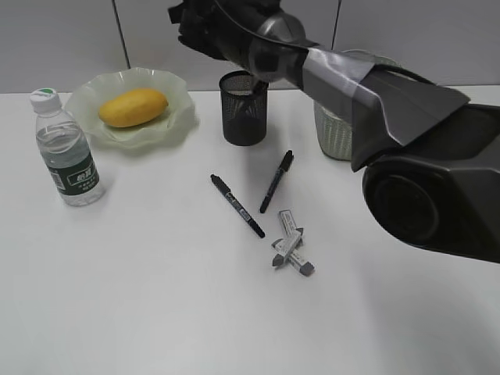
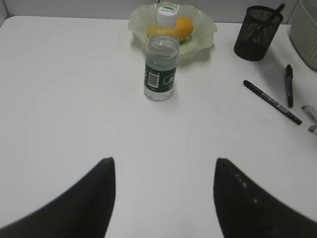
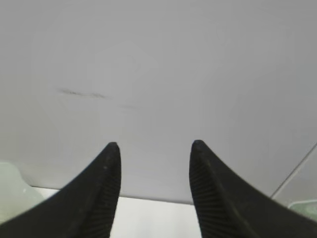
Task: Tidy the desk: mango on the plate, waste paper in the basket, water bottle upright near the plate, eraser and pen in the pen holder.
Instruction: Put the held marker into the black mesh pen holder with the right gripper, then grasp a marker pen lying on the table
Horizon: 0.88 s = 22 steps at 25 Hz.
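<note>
The mango (image 1: pixel 133 107) lies on the plate (image 1: pixel 176 117) at the back left. Just left of the plate the water bottle (image 1: pixel 66 152) stands upright. One pen (image 1: pixel 251 90) leans inside the pen holder (image 1: pixel 244 117). Two more pens (image 1: pixel 237 205) (image 1: pixel 276 181) lie on the desk (image 1: pixel 156 297), with grey erasers (image 1: pixel 287 248) beside them. My right arm (image 1: pixel 312 66) reaches over the pen holder; the right gripper (image 3: pixel 156 144) is open and empty, facing the wall. Over bare desk my left gripper (image 2: pixel 163 161) is open and empty. The waste paper is out of view.
The basket (image 1: pixel 332 137) stands at the back right, mostly behind my right arm. A grey panelled wall closes off the far edge of the desk. The bottle (image 2: pixel 161 59) is straight ahead of the left gripper.
</note>
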Motion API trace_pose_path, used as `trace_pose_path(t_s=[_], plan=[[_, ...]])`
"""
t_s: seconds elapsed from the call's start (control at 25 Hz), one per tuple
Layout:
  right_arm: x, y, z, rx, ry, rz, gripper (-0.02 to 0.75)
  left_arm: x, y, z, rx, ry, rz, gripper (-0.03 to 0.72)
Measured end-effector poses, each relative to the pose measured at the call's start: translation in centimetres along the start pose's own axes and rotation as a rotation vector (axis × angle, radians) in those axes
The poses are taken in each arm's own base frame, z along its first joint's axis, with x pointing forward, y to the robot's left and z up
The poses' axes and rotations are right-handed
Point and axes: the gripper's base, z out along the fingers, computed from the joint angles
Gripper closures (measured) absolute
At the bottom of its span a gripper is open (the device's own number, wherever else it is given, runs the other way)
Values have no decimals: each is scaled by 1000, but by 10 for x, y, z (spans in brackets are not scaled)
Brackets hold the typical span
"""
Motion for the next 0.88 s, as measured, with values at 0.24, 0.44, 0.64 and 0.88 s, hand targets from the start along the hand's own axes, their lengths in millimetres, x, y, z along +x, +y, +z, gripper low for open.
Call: trace_pose_path(t_s=[0.24,0.44,0.64,0.88], plan=[[-46,23,-47,-191,-3,2,364,0,0,0,0,0,0,215],[-59,15,-67,-335,181,18,364,0,0,0,0,0,0,215],[-69,1,-93,-441,362,-114,364,0,0,0,0,0,0,216],[-85,-10,-125,-563,470,-248,364,0,0,0,0,0,0,217]])
